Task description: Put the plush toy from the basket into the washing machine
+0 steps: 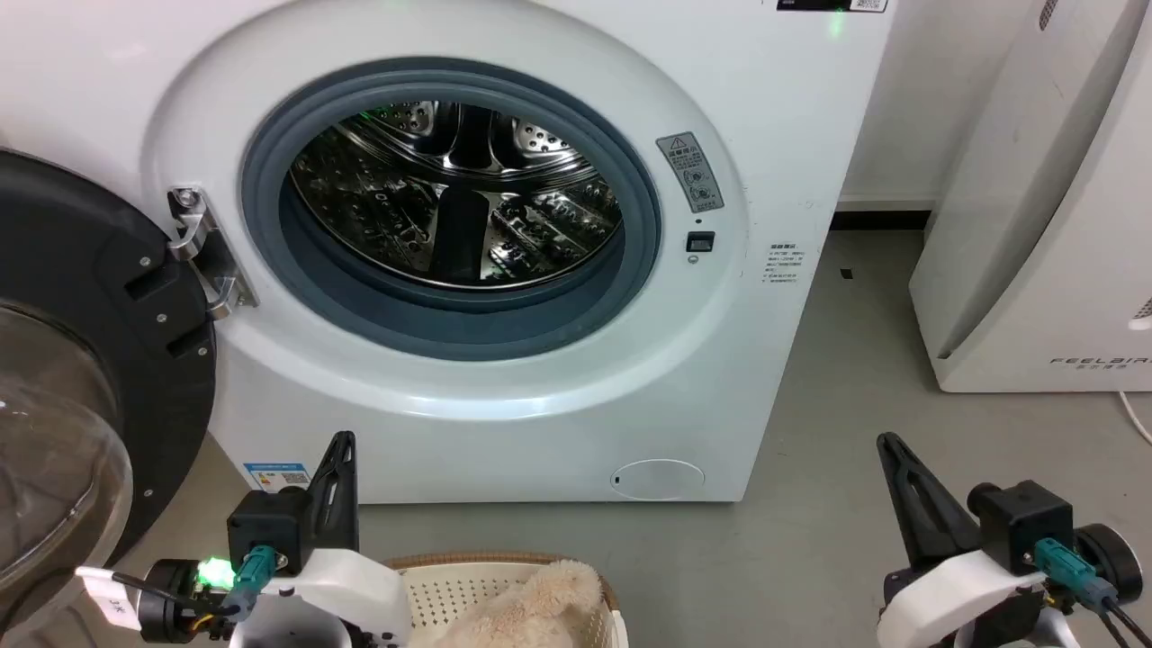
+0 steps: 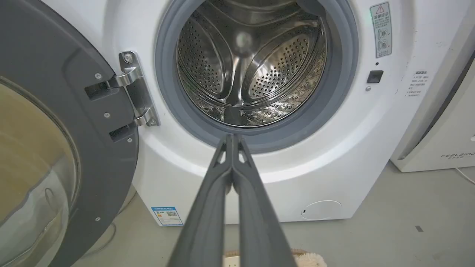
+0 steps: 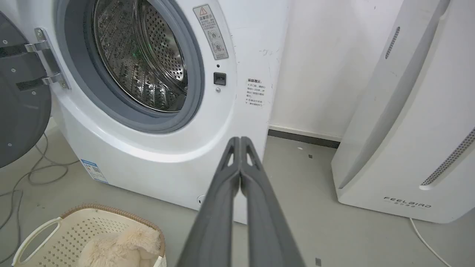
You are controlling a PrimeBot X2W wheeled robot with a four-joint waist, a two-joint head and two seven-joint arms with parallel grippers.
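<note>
The white washing machine (image 1: 504,423) stands in front of me with its black-framed glass door (image 1: 81,378) swung open to the left and the steel drum (image 1: 459,193) bare inside. The plush toy (image 1: 531,607), cream and shaggy, lies in the basket (image 1: 432,585) on the floor at the bottom of the head view, between my arms. It also lies in the basket (image 3: 55,233) at the lower left of the right wrist view as a fluffy plush toy (image 3: 118,244). My left gripper (image 1: 344,441) and right gripper (image 1: 886,443) are both shut and hold nothing.
A white slanted appliance (image 1: 1044,225) stands to the right of the washer on the grey floor (image 1: 837,432). Cables (image 3: 37,174) lie on the floor under the open door. A white cord (image 3: 426,241) runs from the appliance.
</note>
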